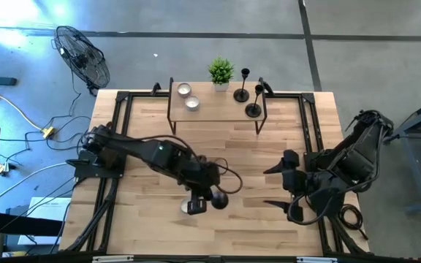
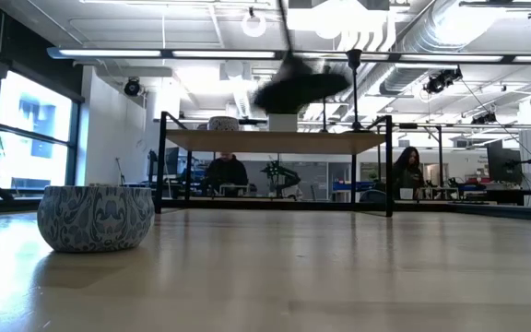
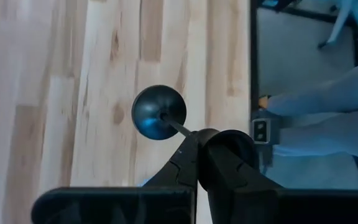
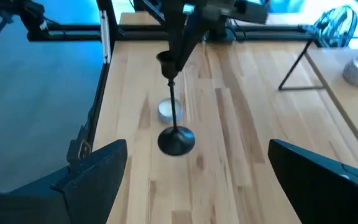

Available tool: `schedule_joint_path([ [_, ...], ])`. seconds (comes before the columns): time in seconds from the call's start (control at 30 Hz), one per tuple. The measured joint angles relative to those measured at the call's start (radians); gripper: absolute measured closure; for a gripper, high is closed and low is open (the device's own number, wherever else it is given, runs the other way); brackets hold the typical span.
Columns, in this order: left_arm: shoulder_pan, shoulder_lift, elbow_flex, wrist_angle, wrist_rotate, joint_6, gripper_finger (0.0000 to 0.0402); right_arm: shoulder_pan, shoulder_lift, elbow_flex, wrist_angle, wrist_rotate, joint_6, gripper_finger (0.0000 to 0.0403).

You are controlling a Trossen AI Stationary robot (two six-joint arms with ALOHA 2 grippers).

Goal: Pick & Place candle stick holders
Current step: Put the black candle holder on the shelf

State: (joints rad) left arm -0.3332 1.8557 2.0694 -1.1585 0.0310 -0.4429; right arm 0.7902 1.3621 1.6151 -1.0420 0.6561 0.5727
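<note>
My left gripper [image 1: 212, 188] is shut on a black candlestick holder [image 1: 218, 199] above the middle of the table, toward its near edge. Its round base [image 3: 159, 112] shows in the left wrist view, and the whole holder shows in the right wrist view [image 4: 176, 138]. Two more black holders [image 1: 242, 93] [image 1: 253, 109] stand on their bases on the right end of a small wooden shelf [image 1: 214, 111] at the far edge. My right gripper [image 4: 194, 174] is open and empty at the right of the table [image 1: 280, 188], facing the held holder. My left gripper pinches the rim of the holder's cup between its two fingers [image 3: 219, 155], at the stem's upper end. The fingers come from above, pointing down. The holder hangs upright below them with its base down; the low view shows the base [image 2: 302, 88] lifted clear of the table.
A small round candle in a patterned tin sits on the table just beside the held holder, also in the low view [image 2: 95, 217]. On the shelf stand a green plant [image 1: 221, 71] and two small round candles [image 1: 183, 90] [image 1: 191, 103]. Black frame rails [image 1: 119, 139] run along both table sides.
</note>
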Motion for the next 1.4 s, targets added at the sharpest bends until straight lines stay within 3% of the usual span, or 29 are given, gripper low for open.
schedule_joint_path([
  [0.37,0.000,-0.003,0.252,-0.070,-0.113,0.102,0.0400,-0.064,0.001,-0.112,0.210,0.094,-0.173,0.0018],
  [0.6,0.000,0.000,0.263,-0.067,-0.181,0.179,0.0400,-0.143,0.001,-0.126,0.346,-0.016,-0.262,0.0018],
  [0.87,0.036,0.012,0.260,-0.007,-0.172,0.249,0.0400,-0.242,0.022,-0.126,0.426,-0.164,-0.294,0.0018],
  [1.23,0.046,0.013,0.259,0.007,-0.146,0.316,0.0400,-0.308,0.100,-0.126,0.501,-0.223,-0.372,0.0018],
  [1.4,0.046,0.013,0.259,0.005,-0.146,0.329,0.0400,-0.342,0.100,-0.126,0.534,-0.303,-0.368,0.0031],
])
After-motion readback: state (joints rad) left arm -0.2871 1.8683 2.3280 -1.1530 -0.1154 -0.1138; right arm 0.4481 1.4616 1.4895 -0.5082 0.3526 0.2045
